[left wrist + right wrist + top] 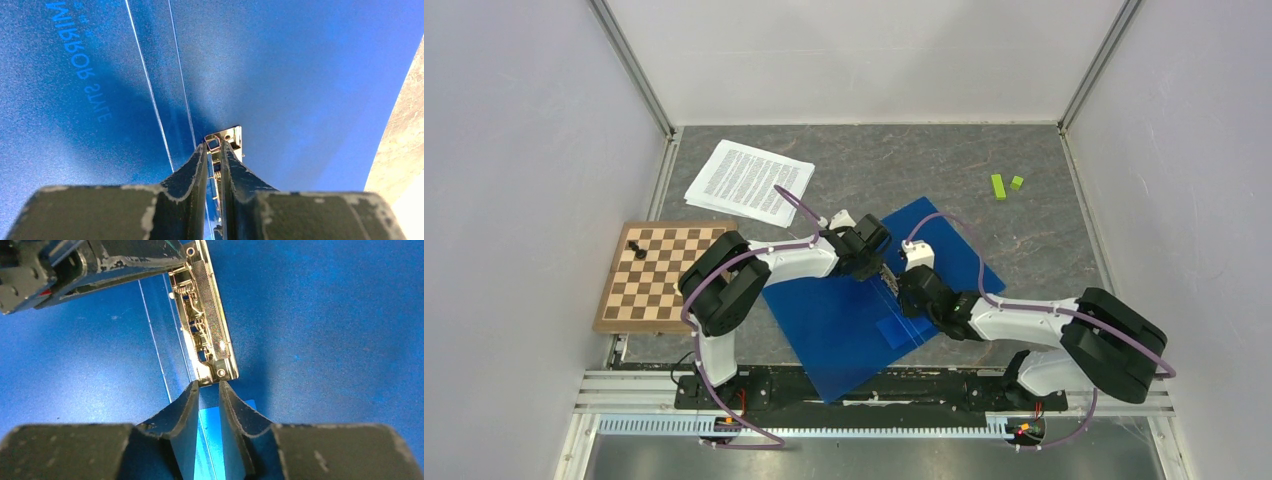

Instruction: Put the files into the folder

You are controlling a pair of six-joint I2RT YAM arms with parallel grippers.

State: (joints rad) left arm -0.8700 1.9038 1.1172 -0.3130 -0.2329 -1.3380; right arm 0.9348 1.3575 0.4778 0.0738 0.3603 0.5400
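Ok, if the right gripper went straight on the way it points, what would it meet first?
The metal clip inside the folder: its near end lies right at the tips of the right gripper, perhaps already touching; depth is unclear.

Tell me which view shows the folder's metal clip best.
Right wrist: the metal clip lies nearly whole on the blue folder, springs and rivets sharp. Left wrist shows only its end, at the left gripper. Top external shows barely a sliver.

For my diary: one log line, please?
blue plastic folder: open | white paper files: outside | left claw, right claw: at metal clip
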